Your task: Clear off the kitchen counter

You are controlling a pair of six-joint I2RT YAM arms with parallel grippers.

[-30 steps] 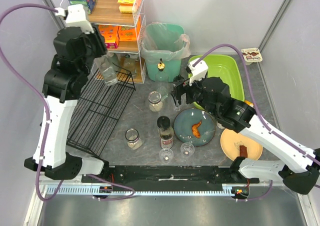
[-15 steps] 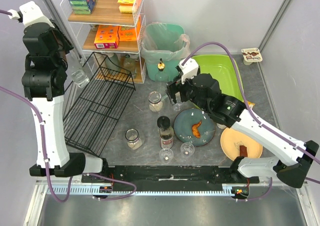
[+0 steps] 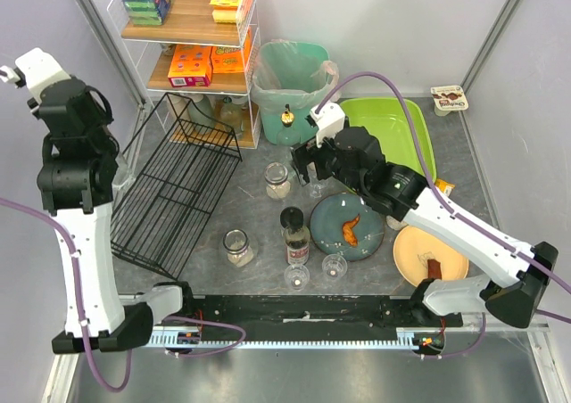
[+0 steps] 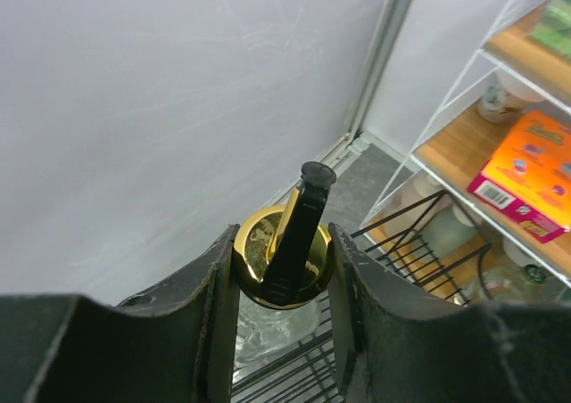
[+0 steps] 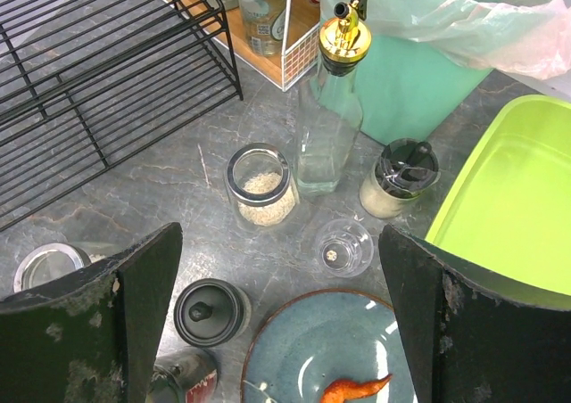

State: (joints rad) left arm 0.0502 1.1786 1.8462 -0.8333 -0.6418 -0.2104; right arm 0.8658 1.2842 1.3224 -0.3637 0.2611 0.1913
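L hand (image 4: 282,278) is closed part-way on the gold cap of a glass bottle (image 4: 299,211) w/ black spout. The L arm is raised at the upper left of the top view, w/ wire rack (image 3: 174,189) bars below the bottle. R hand (image 5: 277,260) gapes fully, holding nothing, hovering mid-frame over the tabletop (image 3: 254,211). The tabletop fills centre & lower frame between rack & green tub (image 3: 406,131), w/ jars, glasses & plates on it.

Risks, as I judge them:
- **L grip:** it's on the cap only & the body hangs below. Smooth glass could slip or swing on a fast move, drop onto the rack, or clip the shelf unit (image 4: 500,153) at right of the wrist view.
- **R hand:** wide fingers over crowded items. Tall oil bottle (image 5: 332,109), grain jar (image 5: 260,186) & small glass (image 5: 344,247) stand near each other. Coming down on one, a finger may tip its neighbour, esp. the tall oil bottle.
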